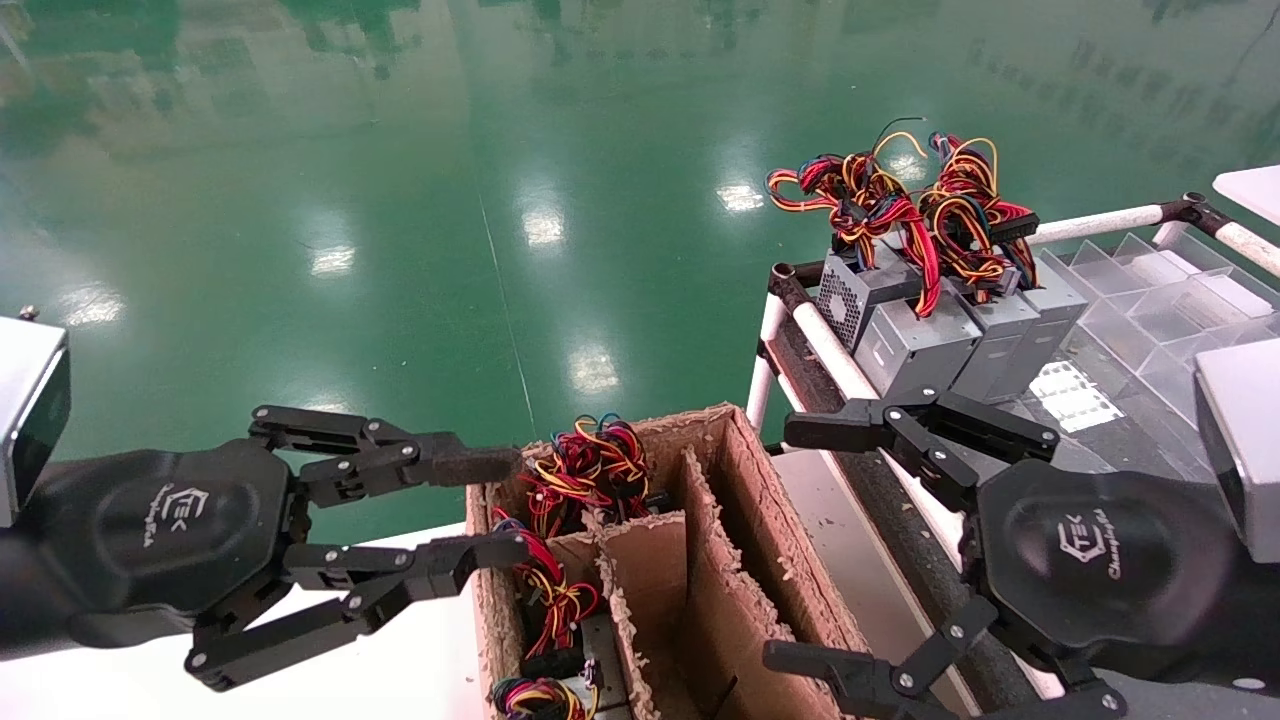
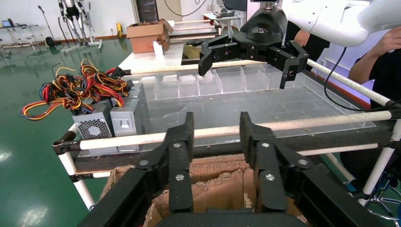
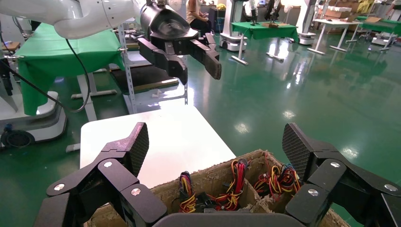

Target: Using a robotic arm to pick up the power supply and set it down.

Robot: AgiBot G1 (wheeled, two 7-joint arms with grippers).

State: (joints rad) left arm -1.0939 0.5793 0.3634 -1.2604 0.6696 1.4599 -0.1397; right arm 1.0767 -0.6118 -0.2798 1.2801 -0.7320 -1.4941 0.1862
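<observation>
The left hand (image 1: 480, 510) hangs at the left edge of a torn cardboard box (image 1: 740, 560), its fingers spread a little, with nothing between them. The box has compartments; bundles of red, yellow and black wires (image 1: 585, 470) fill the left ones. The right hand (image 1: 800, 545) is wide open above the rail of a cart (image 1: 830, 350), beside the box. On the cart, several grey power supplies (image 1: 915, 345) stand side by side, and coloured wires lie on top of them. Clear plastic dividers (image 1: 1160, 300) are to the right of them. The floor (image 1: 400, 200) is shiny green.
</observation>
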